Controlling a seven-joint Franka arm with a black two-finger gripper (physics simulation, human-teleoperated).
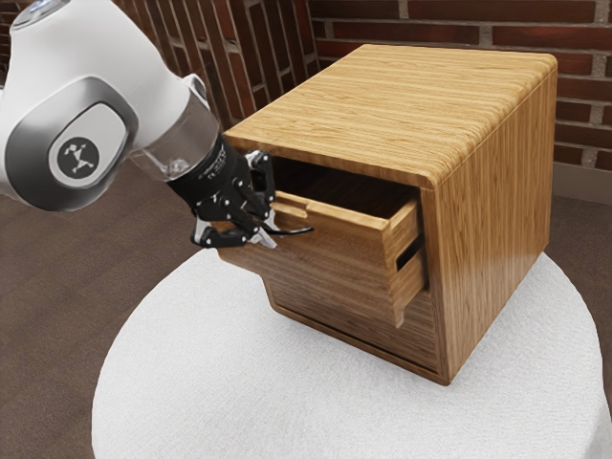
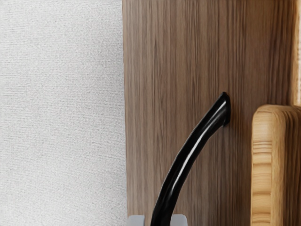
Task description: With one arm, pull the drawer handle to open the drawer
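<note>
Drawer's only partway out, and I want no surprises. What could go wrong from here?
1. The gripper grips a thin, glossy, curved handle; it might slip off under load.
2. The drawer is only partly out, so a pull off its axis could jam it.
3. The cabinet stands on the table. If it is unfastened, it may slide toward the arm instead.
</note>
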